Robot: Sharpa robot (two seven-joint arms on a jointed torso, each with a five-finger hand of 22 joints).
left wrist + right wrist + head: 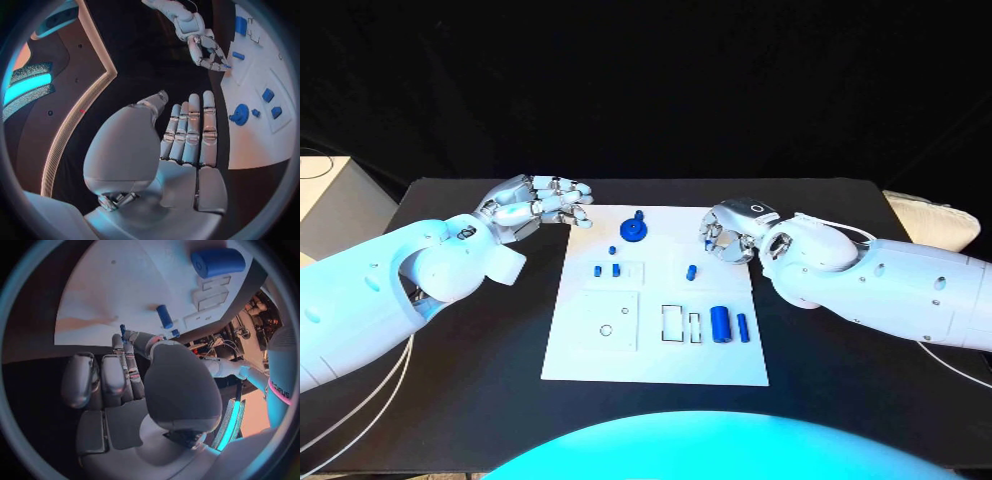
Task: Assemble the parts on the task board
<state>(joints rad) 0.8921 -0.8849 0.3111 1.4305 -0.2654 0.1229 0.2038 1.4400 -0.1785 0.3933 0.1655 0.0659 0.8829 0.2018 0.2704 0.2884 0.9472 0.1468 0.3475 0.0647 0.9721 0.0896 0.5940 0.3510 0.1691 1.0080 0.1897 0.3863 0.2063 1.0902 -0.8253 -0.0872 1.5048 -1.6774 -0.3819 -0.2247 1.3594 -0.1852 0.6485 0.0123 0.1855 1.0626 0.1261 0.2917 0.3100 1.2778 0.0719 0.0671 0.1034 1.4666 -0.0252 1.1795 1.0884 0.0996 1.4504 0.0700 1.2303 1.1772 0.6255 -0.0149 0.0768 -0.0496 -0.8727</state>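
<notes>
Head view: the board (589, 350) lies in the middle of the table (473, 410), and every place below is given from it. One round knobbed part (635, 232) stands near its far edge. A small peg (613, 250) lies just nearer than that. Two small blocks (606, 270) sit side by side left of the board's middle, and one short peg (691, 270) sits right of it. Toward the near right lie one thick cylinder (721, 323) and one thin cylinder (743, 327), beside two upright slots (672, 319). That makes seven blue parts on the board. The left hand (545, 203) hangs at the board's far left corner, fingers curled loosely, grasping nothing. The right hand (733, 232) hangs just off the far right edge, fingers bent inward; they hold a small blue peg.

Left wrist view: the left hand (181, 145) shows a bare palm, fingers straight and close together, nothing in them. The board (256, 145) lies beyond the fingertips. On it are the knobbed part (239, 114), three small blue pieces near it, and two more farther along. The right hand (209, 52) reaches over the board's far edge.

Right wrist view: the right hand (131, 390) has fingers curled at the board (112, 295) edge, with a small blue peg in them. The thick cylinder (218, 262) and one peg (164, 316) lie on the board, well apart from the fingers (128, 357).
</notes>
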